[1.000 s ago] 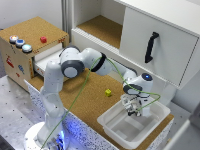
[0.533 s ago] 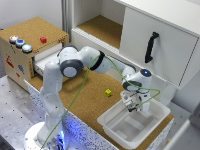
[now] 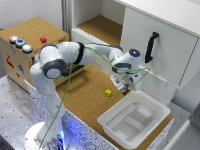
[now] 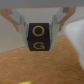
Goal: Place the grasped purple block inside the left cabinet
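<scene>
My gripper point(image 3: 124, 88) hangs above the cork counter between the white bin and the cabinet unit. In the wrist view the gripper point(image 4: 39, 34) is shut on the purple block point(image 4: 38, 38), a dark cube with yellow letters "O" and "G", with a finger point(image 4: 19, 24) on each side. In the exterior view the block is too small to make out between the fingers. The left cabinet point(image 3: 102, 27), the doorless compartment with a cork floor, lies behind and toward the exterior view's left of the gripper, higher up.
A small yellow cube point(image 3: 108, 92) lies on the cork counter near the gripper, also showing in the wrist view point(image 4: 27, 81). A white bin point(image 3: 116, 124) stands lower down, in front of the gripper in the exterior view. The white door with black handle point(image 3: 152, 46) is at the right. A cork box with buttons point(image 3: 30, 42) is at the left.
The gripper has lifted with the block and shifted toward the exterior view's left, away from above the white bin.
</scene>
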